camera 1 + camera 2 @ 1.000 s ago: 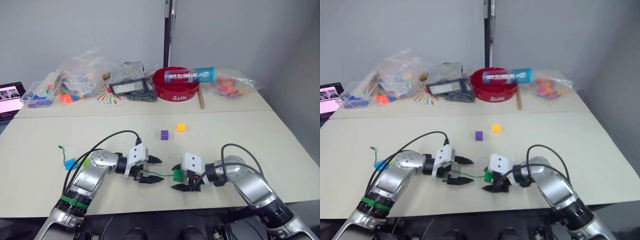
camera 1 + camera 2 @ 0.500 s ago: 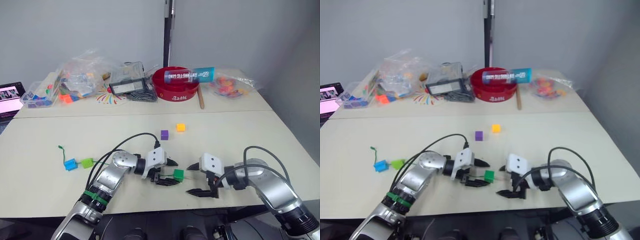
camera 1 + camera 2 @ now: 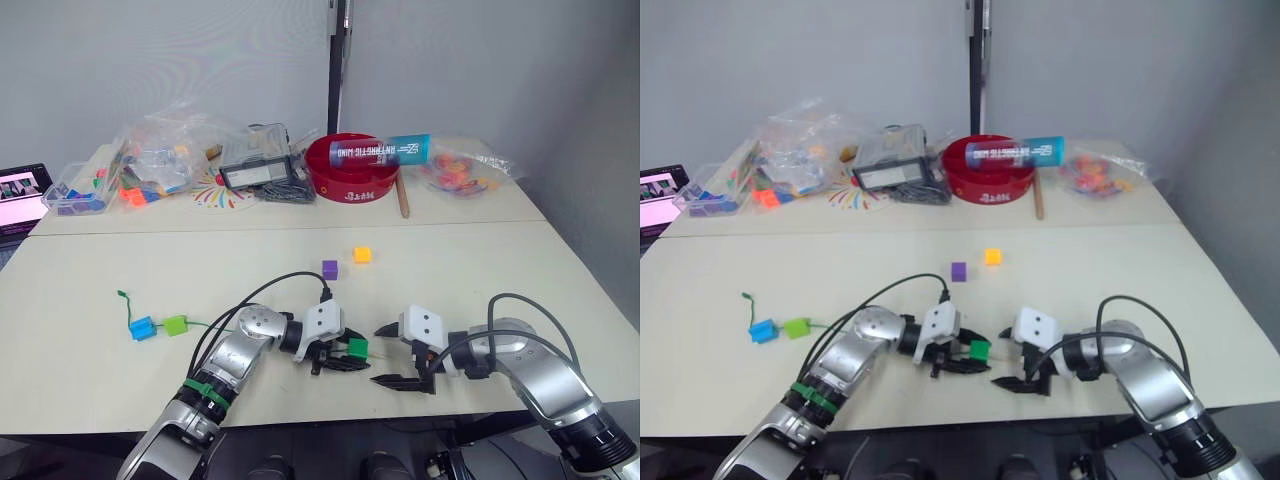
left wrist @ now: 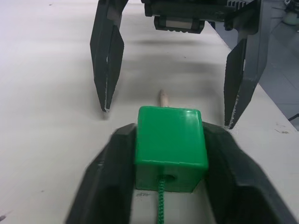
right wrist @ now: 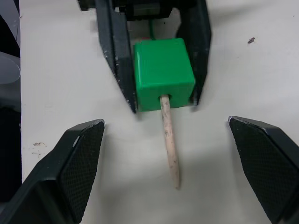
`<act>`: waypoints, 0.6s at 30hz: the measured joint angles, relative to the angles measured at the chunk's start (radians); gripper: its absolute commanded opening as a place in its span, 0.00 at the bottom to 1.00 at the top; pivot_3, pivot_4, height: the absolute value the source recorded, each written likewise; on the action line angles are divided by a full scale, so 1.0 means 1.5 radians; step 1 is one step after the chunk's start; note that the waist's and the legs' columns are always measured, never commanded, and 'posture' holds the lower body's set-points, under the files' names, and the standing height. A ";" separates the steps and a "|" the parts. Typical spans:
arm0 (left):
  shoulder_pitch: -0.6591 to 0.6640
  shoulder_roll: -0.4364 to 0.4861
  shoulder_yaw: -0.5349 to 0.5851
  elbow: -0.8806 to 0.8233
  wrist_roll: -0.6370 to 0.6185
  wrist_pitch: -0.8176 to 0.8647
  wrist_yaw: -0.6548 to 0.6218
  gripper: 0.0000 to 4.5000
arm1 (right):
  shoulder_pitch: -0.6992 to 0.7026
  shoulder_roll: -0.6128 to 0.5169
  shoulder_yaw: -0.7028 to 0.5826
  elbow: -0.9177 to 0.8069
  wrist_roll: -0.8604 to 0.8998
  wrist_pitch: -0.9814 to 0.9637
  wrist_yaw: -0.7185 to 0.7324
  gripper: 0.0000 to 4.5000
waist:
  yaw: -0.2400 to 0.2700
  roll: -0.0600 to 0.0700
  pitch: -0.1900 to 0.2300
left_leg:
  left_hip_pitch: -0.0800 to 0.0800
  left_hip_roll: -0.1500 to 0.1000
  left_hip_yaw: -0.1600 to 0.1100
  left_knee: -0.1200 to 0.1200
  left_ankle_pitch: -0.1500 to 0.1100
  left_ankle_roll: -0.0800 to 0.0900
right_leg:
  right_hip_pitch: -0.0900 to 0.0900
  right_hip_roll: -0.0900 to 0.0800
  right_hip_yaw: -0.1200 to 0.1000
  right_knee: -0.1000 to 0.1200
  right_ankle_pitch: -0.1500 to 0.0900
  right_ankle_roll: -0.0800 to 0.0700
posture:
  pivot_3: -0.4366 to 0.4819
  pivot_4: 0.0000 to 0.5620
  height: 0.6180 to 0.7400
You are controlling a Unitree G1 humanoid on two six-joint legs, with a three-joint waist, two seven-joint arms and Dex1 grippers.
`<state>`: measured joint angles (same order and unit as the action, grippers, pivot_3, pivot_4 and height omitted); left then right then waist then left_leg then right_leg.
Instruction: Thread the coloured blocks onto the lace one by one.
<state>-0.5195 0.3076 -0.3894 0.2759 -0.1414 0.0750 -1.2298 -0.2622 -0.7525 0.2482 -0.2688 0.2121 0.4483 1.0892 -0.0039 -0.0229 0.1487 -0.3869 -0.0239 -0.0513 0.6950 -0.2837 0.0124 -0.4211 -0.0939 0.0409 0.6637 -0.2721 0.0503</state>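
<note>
While the dark green block sits clamped on the lace, the moment reads as follows:

Table [image 3: 560,270]: pale and flat; the working spot is at its near edge, between the two arms.

Left gripper [image 3: 345,357]: its two black fingers are closed on the dark green block [image 4: 170,140], one on each side face, low over the table.

Right gripper [image 3: 400,355]: spread wide and holding nothing, it faces the left gripper head-on, with one finger to each side of the lace's line.

Lace [image 3: 205,325]: the thin green string runs from the block back toward the robot's left, where the blue block [image 3: 140,328] and light green block [image 3: 175,325] are already threaded, close together near the knotted tail.

Stiff tip [image 5: 169,140]: it sticks out of the block's far hole and lies on the table, its long axis pointing straight at the gap between the right gripper's fingers.

Nearer arm: the right one; the tip lies just short of its fingertips.

Coming move, as I judge it: the right gripper advances along that axis and pinches the tip, then draws it through.

Loose blocks: purple block [image 3: 329,269] and orange-yellow block [image 3: 361,255] wait farther up the table, well apart from both grippers.
</note>
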 measured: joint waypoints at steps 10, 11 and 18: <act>0.000 0.018 0.005 -0.002 -0.003 -0.007 -0.013 0.27 | 0.001 0.002 0.000 0.004 0.001 -0.002 -0.010 1.00 | 0.000 0.000 0.000 | 0.000 0.000 0.000 0.000 0.000 0.000 | 0.000 0.000 0.000 0.000 0.000 0.000 | 0.48 0.27 1.00; 0.000 0.020 0.007 -0.002 -0.003 -0.007 -0.013 0.27 | 0.002 0.002 0.000 0.005 0.001 -0.002 -0.011 1.00 | 0.000 0.000 0.000 | 0.000 0.000 0.000 0.000 0.000 0.000 | 0.000 0.000 0.000 0.000 0.000 0.000 | 0.48 0.27 1.00; 0.000 0.021 0.010 -0.002 -0.003 -0.007 -0.013 0.27 | 0.003 0.011 0.000 0.006 0.001 -0.002 -0.017 0.51 | 0.000 0.000 0.000 | 0.000 0.000 0.000 0.000 0.000 0.000 | 0.000 0.000 0.000 0.000 0.000 0.000 | 0.48 0.27 1.00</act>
<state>-0.5193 0.3389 -0.3743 0.2733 -0.1464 0.0640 -1.2492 -0.2582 -0.7365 0.2485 -0.2593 0.2141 0.4450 1.0643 -0.0032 -0.0230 0.1488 -0.3869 -0.0239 -0.0513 0.6951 -0.2836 0.0124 -0.4210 -0.0940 0.0409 0.6638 -0.2721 0.0504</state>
